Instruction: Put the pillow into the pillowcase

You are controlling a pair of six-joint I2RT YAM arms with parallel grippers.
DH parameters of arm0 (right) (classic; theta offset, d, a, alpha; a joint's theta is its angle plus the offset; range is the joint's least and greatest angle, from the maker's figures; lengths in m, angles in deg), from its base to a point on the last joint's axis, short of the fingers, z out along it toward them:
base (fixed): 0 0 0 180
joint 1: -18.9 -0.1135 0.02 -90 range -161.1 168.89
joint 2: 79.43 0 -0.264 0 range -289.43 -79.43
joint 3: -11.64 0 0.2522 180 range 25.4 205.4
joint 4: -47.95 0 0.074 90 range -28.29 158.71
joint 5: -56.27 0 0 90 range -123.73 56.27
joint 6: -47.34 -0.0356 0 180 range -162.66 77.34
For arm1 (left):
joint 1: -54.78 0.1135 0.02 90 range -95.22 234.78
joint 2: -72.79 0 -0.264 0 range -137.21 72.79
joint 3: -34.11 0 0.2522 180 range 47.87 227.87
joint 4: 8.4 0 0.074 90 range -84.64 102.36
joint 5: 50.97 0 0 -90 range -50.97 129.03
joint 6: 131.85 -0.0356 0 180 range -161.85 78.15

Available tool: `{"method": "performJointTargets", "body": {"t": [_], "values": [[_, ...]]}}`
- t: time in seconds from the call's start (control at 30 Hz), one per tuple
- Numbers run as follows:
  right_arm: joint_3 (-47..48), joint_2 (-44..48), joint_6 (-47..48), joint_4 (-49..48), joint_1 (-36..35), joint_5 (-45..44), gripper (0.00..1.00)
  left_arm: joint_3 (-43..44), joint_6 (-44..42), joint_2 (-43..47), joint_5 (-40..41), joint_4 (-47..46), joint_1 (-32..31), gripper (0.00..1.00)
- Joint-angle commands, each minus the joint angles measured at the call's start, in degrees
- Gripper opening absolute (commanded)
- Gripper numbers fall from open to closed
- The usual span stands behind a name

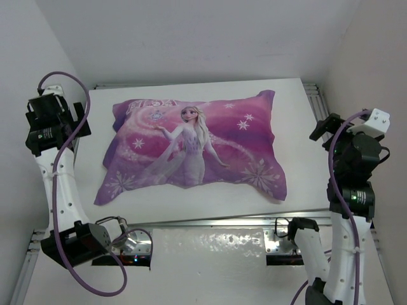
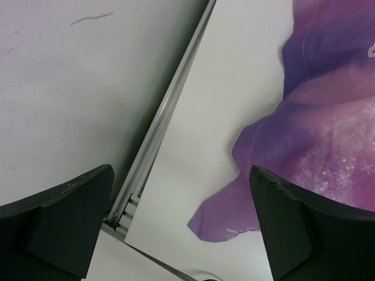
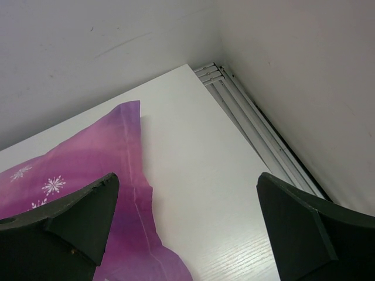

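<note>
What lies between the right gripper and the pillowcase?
Only bare white table. The top external view shows nothing on the stretch from the right gripper to the right edge of the pillowcase.

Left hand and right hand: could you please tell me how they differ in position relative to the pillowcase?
The left hand hangs by the left rail, with the pillowcase on its right; the right hand hangs by the right rail, with the pillowcase on its left. The left hand faces a dark purple corner, the right hand a pink one. Both are open, empty and clear of it.
</note>
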Motion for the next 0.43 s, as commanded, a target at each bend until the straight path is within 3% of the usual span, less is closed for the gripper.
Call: {"method": "performJointTargets", "body": {"t": [0.0, 0.4], "values": [[0.0, -0.3, 0.8, -2.6, 0.0, -0.2, 0.99, 0.2, 2.1, 1.8, 0.7, -2.6, 0.5, 1.00], [-0.7, 0.3, 1.4, -2.6, 0.0, -0.6, 0.99, 0.4, 0.2, 2.0, -1.2, -2.1, 0.5, 1.00]]}}
